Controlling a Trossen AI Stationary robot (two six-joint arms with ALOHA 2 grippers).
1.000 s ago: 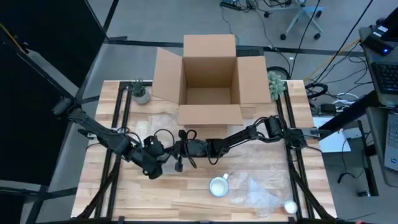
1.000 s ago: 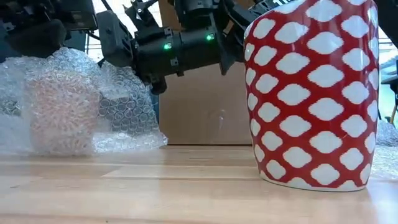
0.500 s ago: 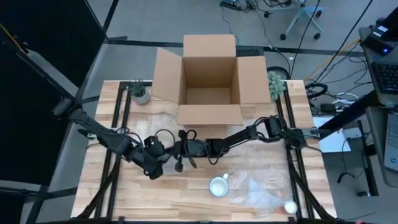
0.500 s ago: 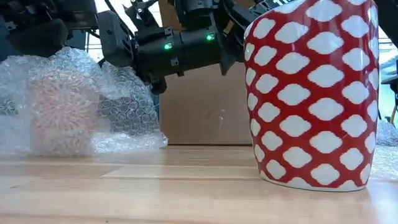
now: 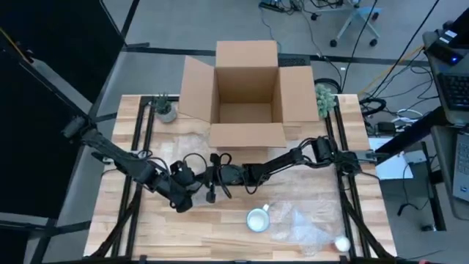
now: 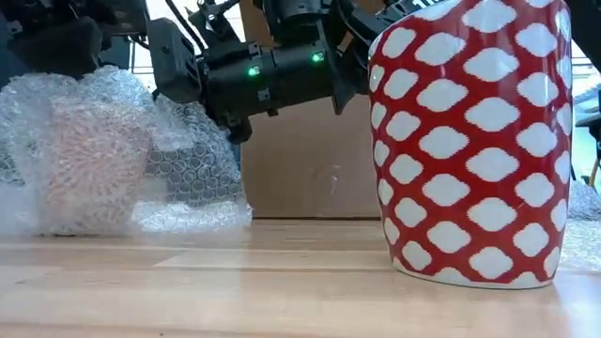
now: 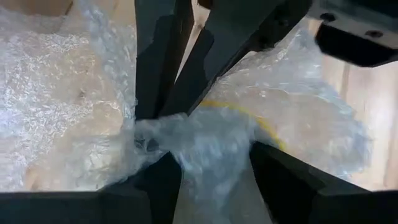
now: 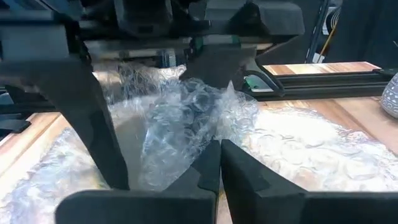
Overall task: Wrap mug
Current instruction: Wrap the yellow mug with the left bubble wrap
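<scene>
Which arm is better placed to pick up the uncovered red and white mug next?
Probably the right. The right gripper is nearer the mug; the left gripper lies beyond it, farther away. However, the right gripper is shut on the bubble wrap and must release first.

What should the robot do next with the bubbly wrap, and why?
Probably fold the loose bubble wrap further over the mug bundle. In the low view the bundle is already covered, but a flap hangs open at its side. The right tool looks shut, pinching the wrap, and the left tool is open around bunched wrap, so both seem placed to tuck it tighter.
</scene>
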